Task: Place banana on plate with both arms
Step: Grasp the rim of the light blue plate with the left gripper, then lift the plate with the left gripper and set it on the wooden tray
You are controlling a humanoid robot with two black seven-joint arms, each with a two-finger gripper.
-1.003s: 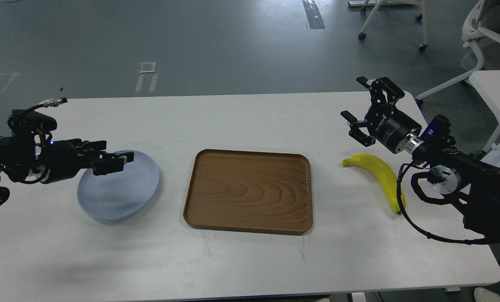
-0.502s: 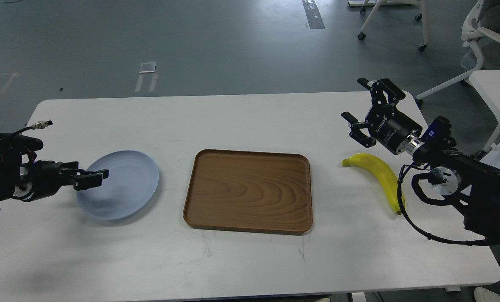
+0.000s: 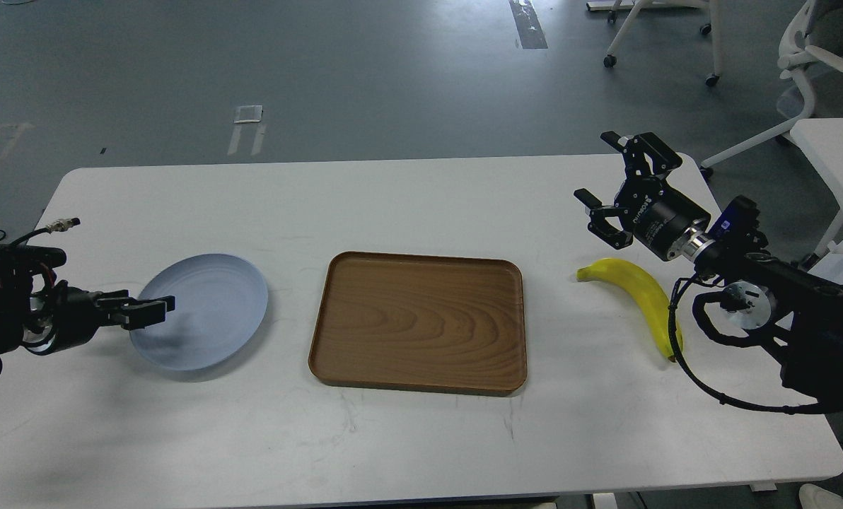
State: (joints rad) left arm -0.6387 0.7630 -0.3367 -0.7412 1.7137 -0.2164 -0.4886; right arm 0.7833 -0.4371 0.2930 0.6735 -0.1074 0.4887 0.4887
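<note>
Nearest, the white surface (image 3: 421, 438) lies bare along its front edge. A little farther in, the brown wooden tray (image 3: 419, 322) sits in the middle, flat on the surface. To its left lies the pale blue-grey plate (image 3: 202, 311), also flat, well apart from the tray. The left hand (image 3: 154, 309) reaches in from the left edge and hangs over the plate's left rim; its fingers are mostly open, but they are dark and seen nearly end-on, so I cannot tell whether they grip the rim or merely hover at it. On the right side of the tray, clear of its edge, the banana (image 3: 637, 297) lies on the surface, curving from its upper left end down toward the right arm's black cable (image 3: 704, 385), which loops in front of its lower tip. Farther back, the right hand (image 3: 616, 191) is raised above and just behind the banana's upper end, fingers spread apart and holding nothing. Beyond the surface is grey floor with white chairs (image 3: 810, 63).
</note>
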